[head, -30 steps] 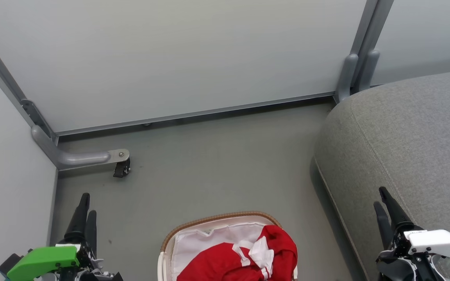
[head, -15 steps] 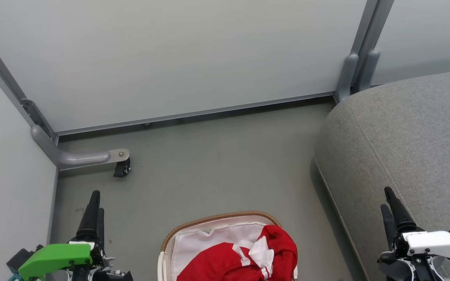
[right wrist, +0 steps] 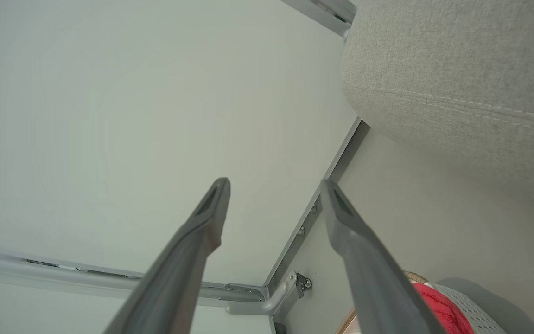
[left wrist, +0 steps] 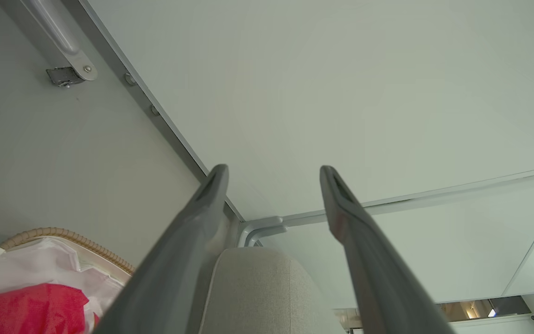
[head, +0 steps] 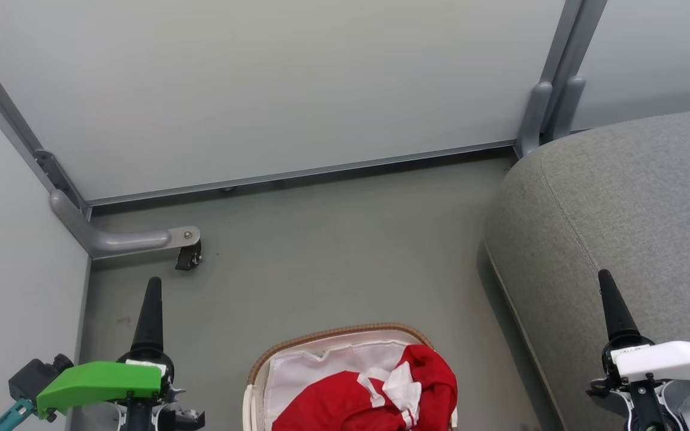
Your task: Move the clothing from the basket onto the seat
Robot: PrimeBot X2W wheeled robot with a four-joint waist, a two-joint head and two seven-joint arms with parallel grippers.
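Note:
The basket (head: 333,335), with a tan woven rim and a white liner, stands on the floor at the bottom middle of the head view. The red clothing (head: 351,401) with white trim lies heaped in its right half. The big grey seat (head: 620,197) takes up the right side. My left gripper (head: 153,286) hangs over the floor left of the basket, and my right gripper (head: 606,278) hovers above the seat's left part. Both stand open and hold nothing, as seen in the left gripper's (left wrist: 274,169) and right gripper's (right wrist: 275,182) wrist views. The left wrist view catches the basket (left wrist: 63,234), the clothing (left wrist: 26,308) and the seat (left wrist: 257,287).
Pale partition panels close off the back and left. A grey bracket with a black caster (head: 188,257) juts onto the floor at the left. Metal posts (head: 551,108) rise beside the seat's far corner. Bare grey floor (head: 333,239) lies between the basket and the panels.
Both grippers opened wider and turned, so each pair of fingers now lines up as one in the head view. The left gripper shifted right and forward; the right one reached further forward.

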